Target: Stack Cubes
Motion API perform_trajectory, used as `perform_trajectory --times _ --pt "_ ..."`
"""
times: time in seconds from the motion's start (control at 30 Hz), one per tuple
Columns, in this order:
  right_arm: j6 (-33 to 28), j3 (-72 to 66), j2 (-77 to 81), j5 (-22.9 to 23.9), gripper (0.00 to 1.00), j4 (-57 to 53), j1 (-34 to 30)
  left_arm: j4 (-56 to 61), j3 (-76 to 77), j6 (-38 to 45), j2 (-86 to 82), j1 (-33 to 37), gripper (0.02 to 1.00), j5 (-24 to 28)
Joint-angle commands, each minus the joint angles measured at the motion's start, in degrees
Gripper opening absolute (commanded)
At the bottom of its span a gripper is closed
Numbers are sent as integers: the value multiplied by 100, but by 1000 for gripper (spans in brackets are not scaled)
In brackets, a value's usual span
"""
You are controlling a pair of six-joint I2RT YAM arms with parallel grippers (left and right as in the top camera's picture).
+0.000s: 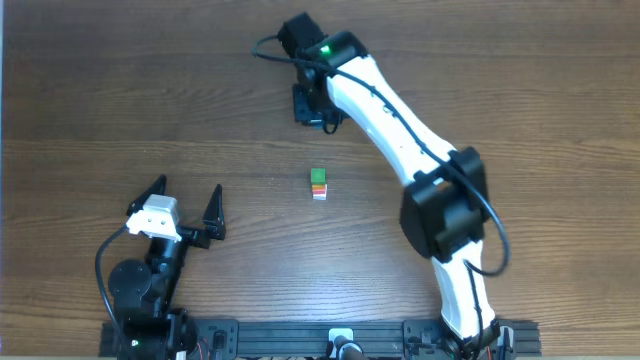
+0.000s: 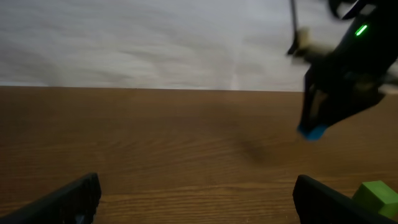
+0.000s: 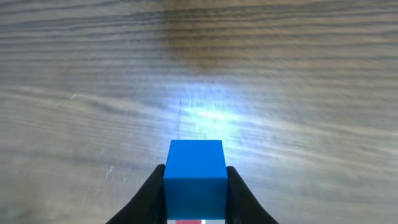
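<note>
Holding the blue cube [image 3: 194,171], the right pincer [image 3: 196,186] has both fingers pressed against the cube's opposite sides. The cube's top face and front face are exposed between the fingers. In the right wrist view, bare wood grain of the desk [image 3: 74,74] lies under the cube, with a bright patch of reflected light just beyond it.

In the top view, the right arm reaches from its base at the lower right up and across the middle of the desk. The left wrist view shows the same pincer raised clear of the desk surface, with the blue cube at its lower end and a faint shadow on the wood beneath. A green indicator light [image 1: 325,48] glows on the wrist of this arm.

The left pincer [image 1: 187,190] sits near its own base at the lower left of the desk. Its fingers are spread wide and grip nothing. In the left wrist view, the two dark fingertips [image 2: 71,198] stand far apart with bare wood between them.

A small stack [image 1: 319,184] stands near the centre of the desk, between the two pincers and apart from both. A green cube [image 1: 319,176] forms its top. An orange-red band and a pale band show below it. The green cube is also visible just beside one left fingertip in the left wrist view, without contact.
</note>
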Motion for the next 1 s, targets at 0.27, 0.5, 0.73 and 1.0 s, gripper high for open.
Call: perform_trajectory --times 0.27,0.5,0.73,1.0 --pt "422 129 -922 101 12 -1495 450 -9 -26 63 -35 -22 998 37" --pt "448 109 -925 -291 14 -1646 828 -9 -28 63 -37 -22 998 37" --pt "680 -442 -1137 -284 14 -1449 981 -9 -26 63 -37 -22 998 37" --pt "828 -1193 -1460 -306 14 -883 1016 -9 -26 63 -37 -22 998 37"
